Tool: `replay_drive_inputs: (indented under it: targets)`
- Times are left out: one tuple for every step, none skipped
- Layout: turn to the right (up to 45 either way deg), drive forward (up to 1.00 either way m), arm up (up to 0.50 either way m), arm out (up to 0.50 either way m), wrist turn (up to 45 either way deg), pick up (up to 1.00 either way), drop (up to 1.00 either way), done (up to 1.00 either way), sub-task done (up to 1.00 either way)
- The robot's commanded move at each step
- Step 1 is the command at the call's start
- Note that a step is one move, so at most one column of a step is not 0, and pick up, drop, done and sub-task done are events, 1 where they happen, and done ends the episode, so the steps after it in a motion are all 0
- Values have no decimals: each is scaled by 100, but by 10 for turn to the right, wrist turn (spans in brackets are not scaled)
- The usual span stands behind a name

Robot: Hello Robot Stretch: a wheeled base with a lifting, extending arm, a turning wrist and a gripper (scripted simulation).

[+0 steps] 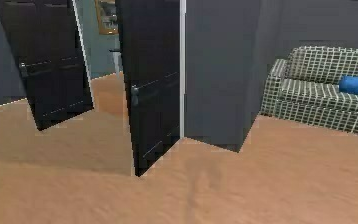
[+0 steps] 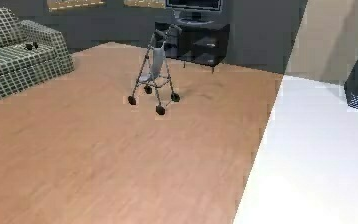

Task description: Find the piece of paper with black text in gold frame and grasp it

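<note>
A gold-framed sheet (image 1: 107, 16) hangs on the pale wall seen through the gap between two dark doors, at the top of the forward view. What it carries is too small to make out. One dark door (image 1: 49, 60) stands ajar at the forward view's left. A second dark door (image 1: 153, 80) stands ajar near the middle, closer to me.
A grey wall corner (image 1: 222, 70) juts out right of the doors. A plaid sofa (image 1: 322, 85) with a blue cushion (image 1: 357, 86) stands at the right, and the plaid sofa (image 2: 17, 55) shows again in the arm side view. A wheeled walker (image 2: 155, 75), a dark TV stand (image 2: 199, 40) and a white surface (image 2: 312, 160) share the wood floor.
</note>
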Motion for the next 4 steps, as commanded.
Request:
replay_drive_inputs:
  targets:
    - [-450, 0, 0, 0, 0, 0, 0, 0, 0]
    - [-450, 0, 0, 0, 0, 0, 0, 0, 0]
    - [-450, 0, 0, 0, 0, 0, 0, 0, 0]
    - [-360, 0, 0, 0, 0, 0, 0, 0, 0]
